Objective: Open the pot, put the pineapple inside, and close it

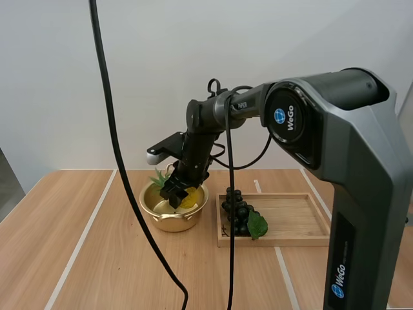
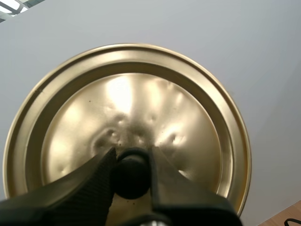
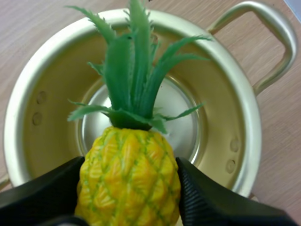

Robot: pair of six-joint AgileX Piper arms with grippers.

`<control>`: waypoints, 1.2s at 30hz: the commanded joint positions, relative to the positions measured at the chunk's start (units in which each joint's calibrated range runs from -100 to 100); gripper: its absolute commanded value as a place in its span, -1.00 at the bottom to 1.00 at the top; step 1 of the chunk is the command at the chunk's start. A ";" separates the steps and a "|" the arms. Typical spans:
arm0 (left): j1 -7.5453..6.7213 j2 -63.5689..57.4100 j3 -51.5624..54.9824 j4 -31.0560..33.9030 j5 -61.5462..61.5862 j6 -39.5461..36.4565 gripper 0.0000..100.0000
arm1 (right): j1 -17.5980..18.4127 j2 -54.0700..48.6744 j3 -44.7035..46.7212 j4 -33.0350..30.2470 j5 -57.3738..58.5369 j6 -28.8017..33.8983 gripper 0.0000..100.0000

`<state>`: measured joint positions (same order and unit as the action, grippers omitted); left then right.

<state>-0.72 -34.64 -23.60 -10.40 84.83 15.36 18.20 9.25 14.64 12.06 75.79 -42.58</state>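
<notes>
1. Right wrist view: the right gripper [image 3: 130, 200] is seen pinching the pineapple [image 3: 127, 165], with one black finger [image 3: 51, 190] pressed against each side of the yellow body.
2. The pineapple's green crown [image 3: 131, 70] is pointed away from the fingers and across the open mouth of the pot [image 3: 42, 75].
3. The pineapple is held over the pot. No contact with the shiny pot floor is seen, and it cannot be told whether the fruit's far end is below the rim.
4. The pot is uncovered. Its gold inner wall and rivets are exposed, and one loop handle [image 3: 277, 42] is seen sticking out over the wooden table [image 3: 28, 19].
5. Left wrist view: the left gripper [image 2: 131, 160] is closed on the black knob [image 2: 130, 183] of the lid [image 2: 141, 103], with the knob squeezed between the two fingertips.
6. The lid is held off the pot, its dented gold top face turned to the camera, with a pale wall behind it.
7. High view: the right arm is reached forward and down to the pot, with the pineapple in its gripper at about rim level.
8. A wooden tray [image 1: 297, 219] is placed on the table to the right of the pot, near it but not touching.
9. A bunch of dark grapes [image 1: 237, 212] with a green leaf is laid at the tray's left end.
</notes>
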 commanded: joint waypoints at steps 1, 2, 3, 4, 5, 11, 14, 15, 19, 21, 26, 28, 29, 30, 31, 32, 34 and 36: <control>0.09 -0.38 -0.50 -0.04 0.30 0.03 -1.00 | 0.04 1.46 -0.06 0.10 -1.27 -0.69 -1.00; 0.09 -0.38 -0.50 -0.04 0.30 0.03 -1.00 | 0.04 1.92 -0.06 0.10 -1.69 -0.69 -1.00; 0.09 -0.38 -0.50 -0.04 0.30 0.03 -1.00 | 0.04 2.39 -0.06 0.10 -1.86 -0.69 -1.00; 0.09 -0.38 -0.50 -0.04 0.30 0.03 -1.00 | 0.04 2.73 -0.06 0.10 -1.85 -0.69 -1.00; 0.09 -0.38 -0.50 -0.04 0.30 0.03 -1.00 | 0.04 3.19 -0.06 -0.02 -2.08 -0.69 -1.00; 0.09 -0.38 -0.50 -0.04 0.49 0.03 -1.00 | 0.04 4.93 -0.06 -0.26 -2.69 -0.69 -1.00; 0.09 -0.38 -0.50 -0.04 0.49 0.03 -1.00 | 0.04 5.45 0.07 -0.35 -3.25 -0.69 -1.00; 0.09 -0.38 -0.50 -0.04 0.49 0.03 -1.00 | 0.04 5.57 0.07 -0.35 -3.25 -0.69 -1.00; 0.09 -0.38 -0.50 -0.04 0.64 0.03 -1.00 | 0.04 5.56 0.07 -0.35 -3.72 -0.69 -1.00; 0.09 -0.38 -0.50 -0.04 0.68 0.03 -1.00 | 0.04 5.83 0.07 -0.35 -4.04 -0.69 -1.00; 0.09 -0.38 -0.50 -0.04 0.68 0.03 -1.00 | 0.04 7.63 0.07 -1.32 -4.54 -0.69 -1.00; 0.09 -0.38 -0.50 -0.04 0.68 0.13 -1.00 | 0.04 8.01 0.07 -1.71 -5.67 -0.69 -1.00; 0.09 -0.38 -0.50 -0.04 0.68 0.13 -1.00 | 0.04 8.01 0.07 -1.71 -6.27 -0.69 -1.00; 0.09 -0.38 -0.50 -0.04 0.68 0.13 -1.00 | 0.04 8.01 0.07 -1.71 -6.85 -0.69 -1.00; 0.09 -0.38 -0.50 -0.04 0.68 0.13 -1.00 | 0.04 8.01 0.07 -1.71 -7.46 -0.69 -0.88; 0.09 -0.38 -0.50 -0.04 0.68 0.13 -1.00 | 0.04 8.01 0.07 -1.71 -7.76 -0.69 -0.61; 0.09 -0.38 -0.50 -0.04 0.68 0.13 -1.00 | 0.04 8.01 0.07 -1.71 -8.58 -0.69 0.16; 0.09 -0.38 -0.50 -0.04 0.68 0.23 -1.00 | 0.04 8.01 0.07 -1.74 -9.11 -0.13 0.91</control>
<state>-0.72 -34.64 -23.64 -10.40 86.60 15.56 18.47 16.92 14.53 11.69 68.88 -42.80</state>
